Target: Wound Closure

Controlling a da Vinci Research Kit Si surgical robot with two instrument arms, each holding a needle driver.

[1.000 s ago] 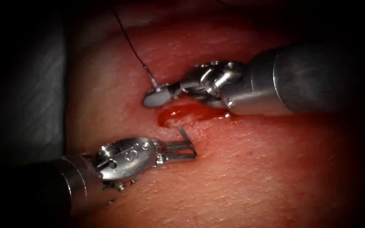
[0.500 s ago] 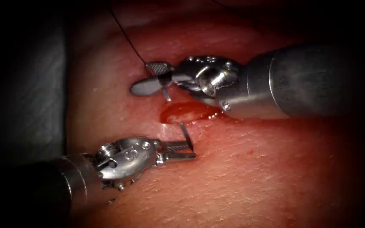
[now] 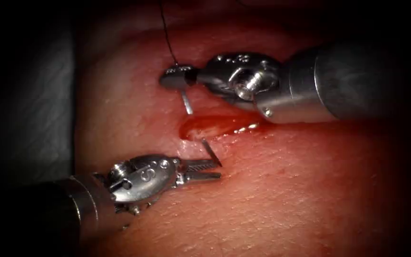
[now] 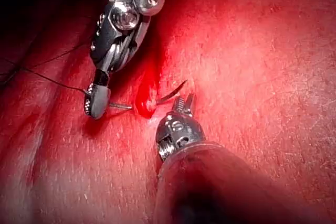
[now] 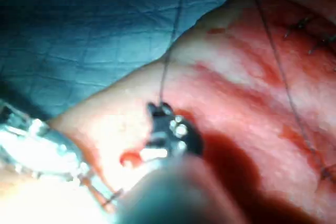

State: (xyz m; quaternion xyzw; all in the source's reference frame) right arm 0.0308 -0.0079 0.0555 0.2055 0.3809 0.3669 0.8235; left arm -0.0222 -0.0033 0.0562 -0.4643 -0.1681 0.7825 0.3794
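Above the red-filled cut (image 3: 215,126), the right tool (image 3: 177,78) clamps the curved steel needle's (image 3: 186,102) tail; the left tool's (image 3: 210,170) parted jaws should grip squarely behind its emerging tip.

Both tools polished metal, left (image 3: 204,170), right (image 3: 177,79); tissue (image 3: 286,190) moist, finely textured; red fluid (image 3: 210,126) glossy.

A blue-green drape (image 5: 79,30), creased into a grid of folds, lies beside everything else (grey in the endoscope view (image 3: 29,109)).

A creased blue-green drape (image 5: 79,30) lies behind, brightly lit; in the endoscope view it (image 3: 29,109) is grey and dim.
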